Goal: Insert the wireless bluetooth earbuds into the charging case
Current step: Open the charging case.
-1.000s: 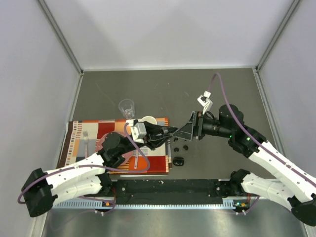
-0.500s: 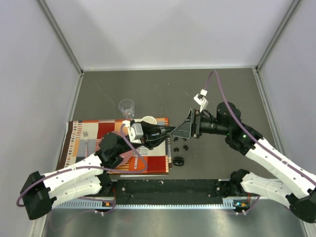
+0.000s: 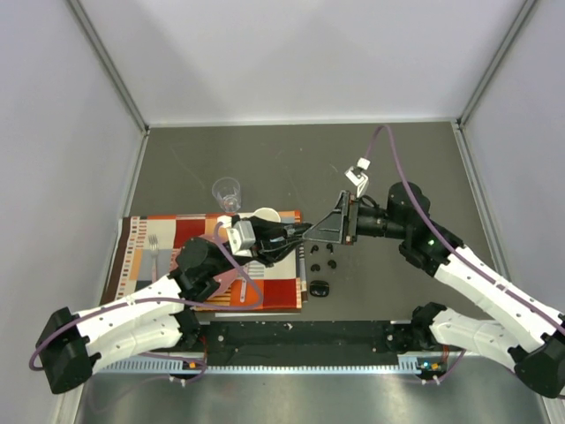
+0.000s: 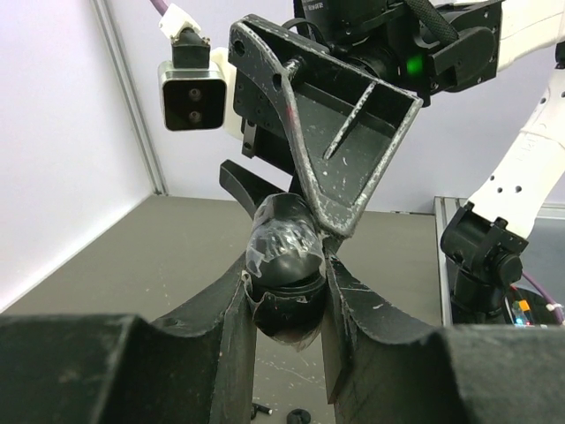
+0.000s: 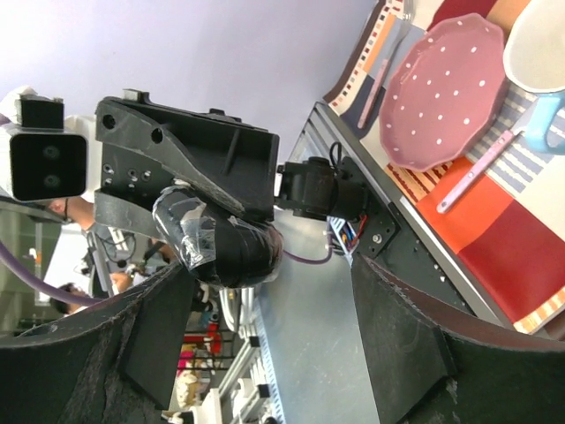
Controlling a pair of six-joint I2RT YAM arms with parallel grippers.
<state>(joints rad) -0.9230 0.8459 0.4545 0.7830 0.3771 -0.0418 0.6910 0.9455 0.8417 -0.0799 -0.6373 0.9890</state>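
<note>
Grey tabletop (image 3: pixel 397 168) with pale walls around it. The left gripper (image 4: pixel 290 265) pinches a black oval charging case (image 4: pixel 282 252) wrapped in clear film and holds it above the table. The right gripper (image 5: pixel 269 269) faces it with jaws spread, one finger at each side of the case. Below them, the small black earbuds (image 3: pixel 315 265) lie on the table just beside a striped placemat (image 3: pixel 274 291). A second case (image 3: pixel 320 286) lies near them.

You have four tiny black earbuds (image 3: pixel 315 252) and two black oval cases (image 3: pixel 320 286) to count. On the bench (image 3: pixel 397 159) you see one striped placemat (image 3: pixel 168 231), one fork (image 3: pixel 152 252), one pink dotted plate (image 5: pixel 441 97), one pink-handled knife (image 5: pixel 484 168), one white mug (image 3: pixel 263 217) and one clear glass (image 3: pixel 227 192). Two robot arms (image 3: pixel 481 283) reach over it.
</note>
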